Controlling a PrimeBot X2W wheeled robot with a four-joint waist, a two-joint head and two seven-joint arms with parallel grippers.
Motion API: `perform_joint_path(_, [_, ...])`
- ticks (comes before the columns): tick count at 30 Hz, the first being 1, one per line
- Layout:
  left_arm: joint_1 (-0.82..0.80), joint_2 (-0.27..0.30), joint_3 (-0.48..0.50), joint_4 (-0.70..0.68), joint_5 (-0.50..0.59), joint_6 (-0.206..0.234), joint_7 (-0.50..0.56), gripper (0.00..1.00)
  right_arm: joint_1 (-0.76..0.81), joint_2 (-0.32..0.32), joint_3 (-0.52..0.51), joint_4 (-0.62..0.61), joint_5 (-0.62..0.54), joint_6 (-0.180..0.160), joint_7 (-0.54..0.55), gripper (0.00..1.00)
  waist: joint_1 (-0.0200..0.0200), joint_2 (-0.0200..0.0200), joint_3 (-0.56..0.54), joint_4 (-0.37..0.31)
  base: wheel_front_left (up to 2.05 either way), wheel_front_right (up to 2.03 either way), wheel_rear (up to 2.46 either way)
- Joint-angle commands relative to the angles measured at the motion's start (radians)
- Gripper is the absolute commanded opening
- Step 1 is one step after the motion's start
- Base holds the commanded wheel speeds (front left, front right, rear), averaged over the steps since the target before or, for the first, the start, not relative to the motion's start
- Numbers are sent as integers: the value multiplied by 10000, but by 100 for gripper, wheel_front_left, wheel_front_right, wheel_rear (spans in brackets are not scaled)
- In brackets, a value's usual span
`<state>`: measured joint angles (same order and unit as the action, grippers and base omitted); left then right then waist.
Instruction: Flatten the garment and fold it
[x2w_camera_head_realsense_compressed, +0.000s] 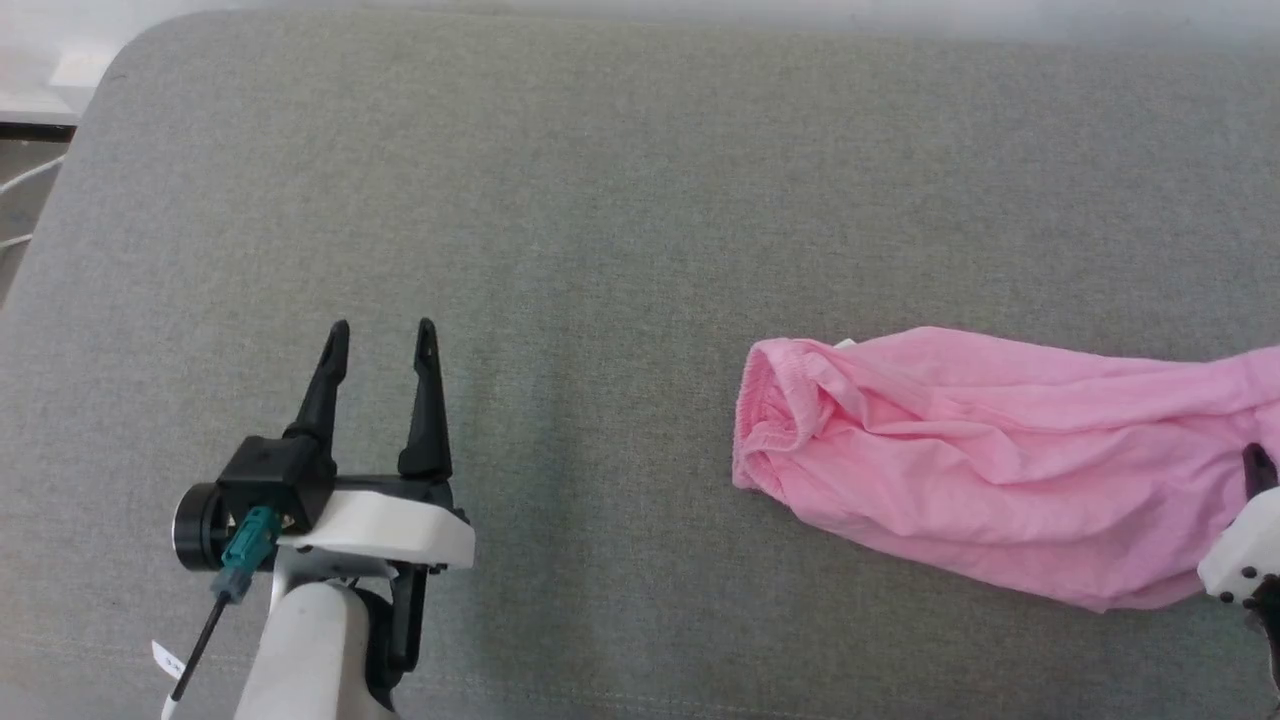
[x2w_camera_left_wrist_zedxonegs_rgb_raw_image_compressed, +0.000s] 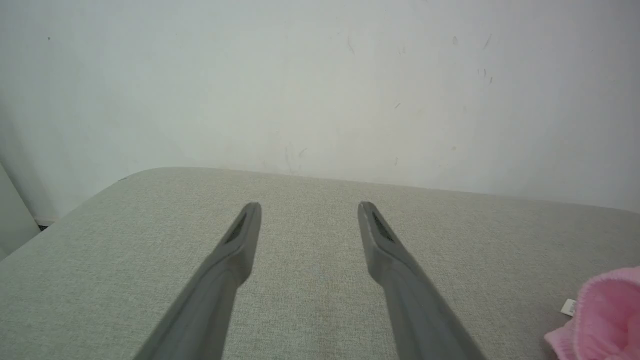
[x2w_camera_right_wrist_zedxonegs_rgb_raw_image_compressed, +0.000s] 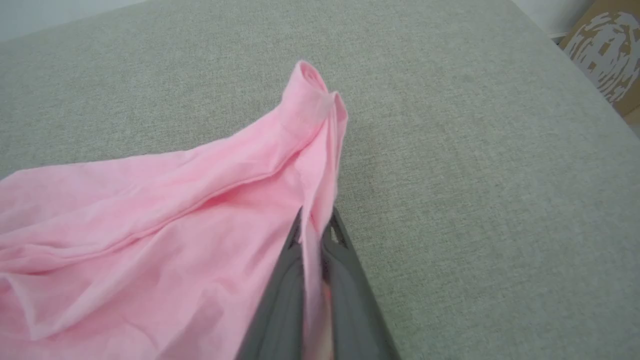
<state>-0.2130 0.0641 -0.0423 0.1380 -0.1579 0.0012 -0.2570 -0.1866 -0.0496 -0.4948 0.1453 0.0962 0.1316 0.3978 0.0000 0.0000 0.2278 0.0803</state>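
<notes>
Toward the right edge of the grey cushion (x2w_camera_head_realsense_compressed: 600, 200), the pink garment (x2w_camera_head_realsense_compressed: 980, 460) lies crumpled, its gathered waistband facing the cushion's middle and its other end running off to the right. The right pincer (x2w_camera_right_wrist_zedxonegs_rgb_raw_image_compressed: 317, 225) is clamped together on a raised fold of the fabric near that right edge. The left pincer (x2w_camera_head_realsense_compressed: 383, 335) hovers over the cushion near its front left, fingers spread apart, well apart from the garment. A small white tag (x2w_camera_left_wrist_zedxonegs_rgb_raw_image_compressed: 568, 306) pokes out at the waistband; its print is too small to read. A brown cardboard box (x2w_camera_right_wrist_zedxonegs_rgb_raw_image_compressed: 607, 50) with a white printed pattern stands beyond the cushion's corner, with no legible writing.
</notes>
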Motion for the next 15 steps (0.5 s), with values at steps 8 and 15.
perform_joint_path(8, [149, -105, 49, 178, 107, -171, -47, 100, 864, -7, 1535, -2467, 625, -9, 1413, 0, 0, 0, -231, 95, 0, 0, 0])
perform_joint_path(15, [106, -127, -20, 232, 107, -240, -47, 100, 1170, -7, 4177, -5112, 498, -9, 3023, 0, 0, 0, -280, 225, 0, 0, 0])
